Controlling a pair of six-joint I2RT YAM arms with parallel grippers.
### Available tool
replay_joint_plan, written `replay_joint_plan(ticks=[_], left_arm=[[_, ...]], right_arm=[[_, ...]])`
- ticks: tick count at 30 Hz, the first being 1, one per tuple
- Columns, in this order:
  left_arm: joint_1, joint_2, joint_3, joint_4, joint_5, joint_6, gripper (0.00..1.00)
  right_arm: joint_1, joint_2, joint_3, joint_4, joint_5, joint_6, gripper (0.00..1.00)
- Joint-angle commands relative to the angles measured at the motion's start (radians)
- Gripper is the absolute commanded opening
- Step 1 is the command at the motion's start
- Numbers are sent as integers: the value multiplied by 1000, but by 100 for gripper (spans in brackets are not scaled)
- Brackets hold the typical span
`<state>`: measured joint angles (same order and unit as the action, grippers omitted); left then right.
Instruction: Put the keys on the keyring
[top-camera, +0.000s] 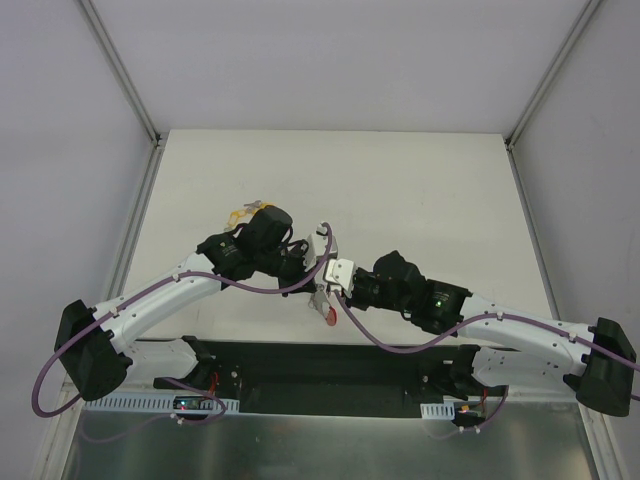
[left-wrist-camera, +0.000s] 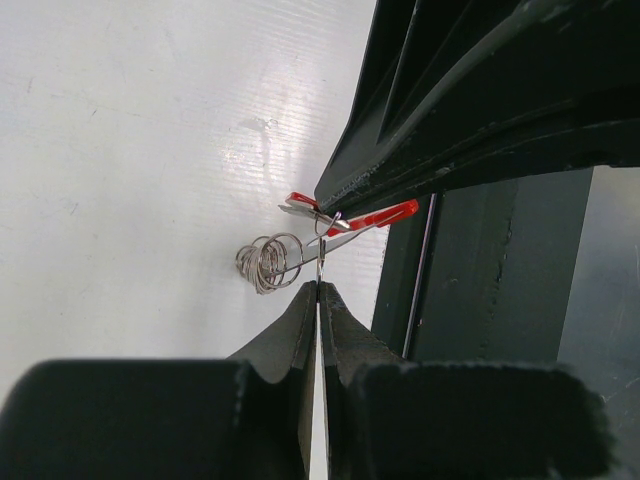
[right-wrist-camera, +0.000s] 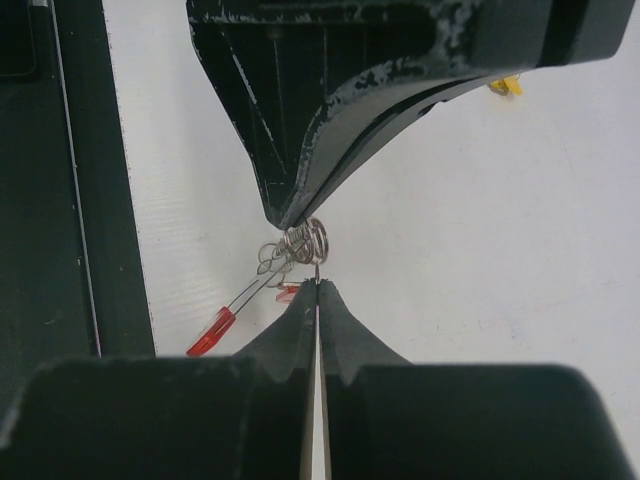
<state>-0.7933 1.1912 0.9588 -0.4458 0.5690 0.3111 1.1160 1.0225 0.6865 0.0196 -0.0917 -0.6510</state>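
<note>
Bright, even light; mild sheen on the white table (left-wrist-camera: 250, 130); nearest wrist-view foreground soft and blurred.

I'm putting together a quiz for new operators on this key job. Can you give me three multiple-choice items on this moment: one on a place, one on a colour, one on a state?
1. Where do the left hand and right hand meet?
A. over the table, between the two arms
B. at the far left corner
C. off the right edge

2. What colour is the plastic part of the keyring?
A. blue
B. red
C. green

3. How do the left hand's fingers stand?
A. wide open
B. shut on thin metal of the keyring
C. shut, well clear of it

Answers:
1 A: the top view shows both tips together between the arms.
2 B: red pieces show in both wrist views.
3 B: in the left wrist view the fingers are closed with wire running between them.
</note>
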Motion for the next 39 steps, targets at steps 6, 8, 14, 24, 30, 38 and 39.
replay_joint_plan(ticks=[6, 8, 14, 24, 30, 38, 39], left_arm=[[-12, -5, 26, 19, 25, 28, 0], [-12, -4, 26, 19, 28, 26, 0], [-14, -4, 26, 19, 25, 31, 0], [-14, 2, 26, 19, 31, 31, 0], [-15, 2, 23, 19, 35, 39, 0], [-21, 2, 18, 19, 35, 52, 0], [-24, -1, 20, 19, 34, 52, 0]], right_arm=[[-7, -7, 39, 63, -32, 24, 1], [-8, -7, 39, 65, -39, 27, 1], [-13, -6, 41, 63, -51, 30, 1], [-21, 1, 42, 65, -66, 34, 1], [-31, 7, 45, 65, -100, 42, 1], [-47, 8, 50, 65, -137, 54, 1], [-47, 8, 50, 65, -141, 56, 1]])
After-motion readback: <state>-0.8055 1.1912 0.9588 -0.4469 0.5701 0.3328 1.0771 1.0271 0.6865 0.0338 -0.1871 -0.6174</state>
